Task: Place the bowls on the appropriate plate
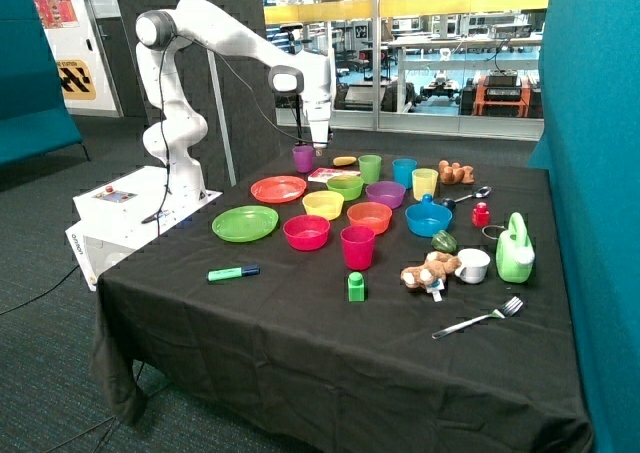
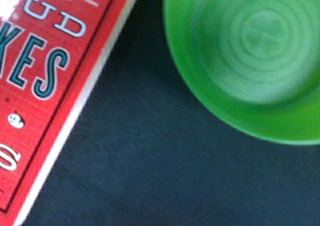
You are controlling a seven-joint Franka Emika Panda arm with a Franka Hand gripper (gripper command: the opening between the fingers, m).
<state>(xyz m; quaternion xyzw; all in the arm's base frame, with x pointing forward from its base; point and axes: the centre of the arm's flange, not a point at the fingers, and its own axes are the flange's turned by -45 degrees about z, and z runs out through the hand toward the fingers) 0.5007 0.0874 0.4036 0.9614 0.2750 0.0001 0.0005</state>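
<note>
The lime green bowl [image 1: 345,185] sits on the black cloth in the back row of bowls, and it also shows in the wrist view [image 2: 250,51], upright and empty. The orange-red bowl [image 1: 369,216] sits nearer the front, between a yellow bowl [image 1: 323,204] and a blue bowl [image 1: 428,218]. An orange-red plate [image 1: 278,188] and a green plate [image 1: 245,223] lie empty toward the robot's base. My gripper [image 1: 318,143] hangs above the far side of the table, over a red book [image 1: 333,174], just behind the green bowl. It holds nothing that I can see.
The red book [image 2: 45,86] lies beside the green bowl. Purple [image 1: 385,194] and pink [image 1: 306,232] bowls, several coloured cups, a marker [image 1: 233,272], toys, a green watering can [image 1: 515,250], a fork [image 1: 480,319] and a spoon are spread over the table.
</note>
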